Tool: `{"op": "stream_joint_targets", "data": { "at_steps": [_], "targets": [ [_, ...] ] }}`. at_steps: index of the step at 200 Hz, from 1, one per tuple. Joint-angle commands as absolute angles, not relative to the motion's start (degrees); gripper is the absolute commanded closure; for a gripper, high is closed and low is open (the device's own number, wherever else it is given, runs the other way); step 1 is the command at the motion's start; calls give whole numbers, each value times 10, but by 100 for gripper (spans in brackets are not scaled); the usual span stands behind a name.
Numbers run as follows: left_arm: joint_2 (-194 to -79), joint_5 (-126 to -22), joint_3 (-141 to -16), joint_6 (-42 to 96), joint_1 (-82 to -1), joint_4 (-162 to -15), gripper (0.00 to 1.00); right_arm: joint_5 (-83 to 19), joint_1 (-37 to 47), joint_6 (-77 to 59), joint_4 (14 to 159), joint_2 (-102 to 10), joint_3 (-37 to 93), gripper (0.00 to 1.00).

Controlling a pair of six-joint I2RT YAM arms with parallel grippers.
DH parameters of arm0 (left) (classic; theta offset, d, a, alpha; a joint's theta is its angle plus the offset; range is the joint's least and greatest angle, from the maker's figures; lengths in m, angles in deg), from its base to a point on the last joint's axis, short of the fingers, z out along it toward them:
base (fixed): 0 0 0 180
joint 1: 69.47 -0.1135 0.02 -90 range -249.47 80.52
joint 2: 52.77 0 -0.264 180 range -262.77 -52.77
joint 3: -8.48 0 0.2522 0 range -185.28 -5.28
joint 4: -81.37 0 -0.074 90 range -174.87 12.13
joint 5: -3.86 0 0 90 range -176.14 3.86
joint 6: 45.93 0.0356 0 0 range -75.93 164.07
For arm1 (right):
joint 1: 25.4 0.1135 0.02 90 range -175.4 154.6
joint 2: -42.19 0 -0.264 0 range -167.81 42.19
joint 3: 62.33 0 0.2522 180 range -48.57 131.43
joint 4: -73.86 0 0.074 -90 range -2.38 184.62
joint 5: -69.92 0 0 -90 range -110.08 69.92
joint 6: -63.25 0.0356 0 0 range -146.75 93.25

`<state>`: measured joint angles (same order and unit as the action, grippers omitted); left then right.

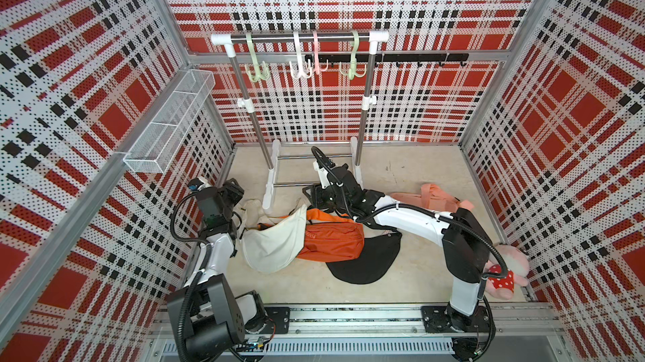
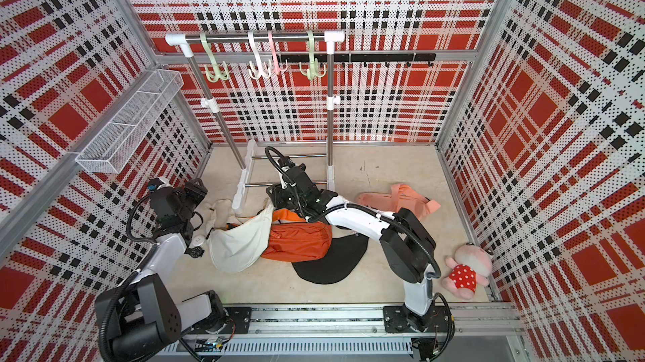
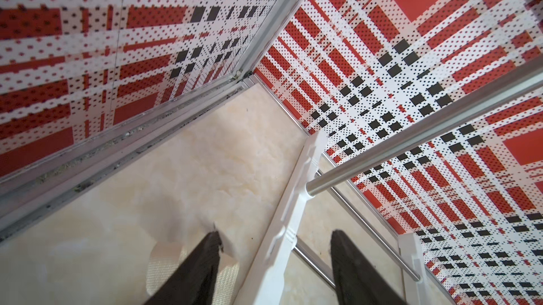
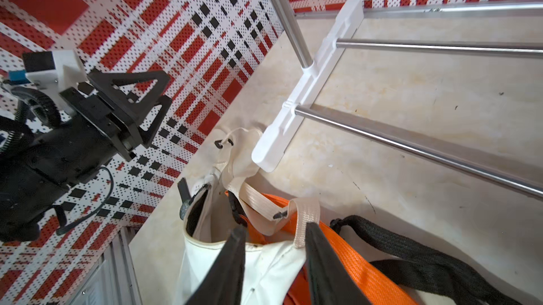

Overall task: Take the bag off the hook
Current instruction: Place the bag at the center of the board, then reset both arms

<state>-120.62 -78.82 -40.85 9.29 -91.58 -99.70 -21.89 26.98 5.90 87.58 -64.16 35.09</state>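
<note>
The cream-white crescent fabric bag [image 1: 272, 241] lies on the tabletop just in front of the steel-and-white-plastic garment rack [image 1: 272, 38], beside the rack's foot, overlapping an orange nylon bag [image 1: 331, 243]. The right gripper [image 4: 276, 227] hangs over it, jaws apart, with the bag's cream webbing strap [image 4: 305, 215] below its fingers. The left gripper [image 3: 276, 234], by the same foot, stands open.
</note>
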Motion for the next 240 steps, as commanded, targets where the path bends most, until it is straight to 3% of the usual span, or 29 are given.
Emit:
{"op": "stream_joint_targets", "data": {
  "at_steps": [1,74,116,166,189,220,240],
  "targets": [
    [-1200,-778,-424,128,-918,-972,36,-193,269,53,894,-613,348,60],
    [-1209,-755,-472,159,-920,-971,36,-118,266,-13,910,-538,313,55],
    [-1203,-691,-443,143,-914,-1037,37,-124,253,-20,915,-530,306,52],
    [-1177,-698,-382,162,-895,-1134,38,-87,186,-36,886,-443,218,48],
    [-1157,-762,-324,163,-868,-1192,29,10,129,-77,860,-365,131,41],
    [-1086,-924,-207,246,-776,-1341,5,86,3,-113,797,-260,1,22],
    [-1064,-1006,-106,290,-747,-1523,2,86,-102,-129,719,-243,-87,14]
  ]
}}
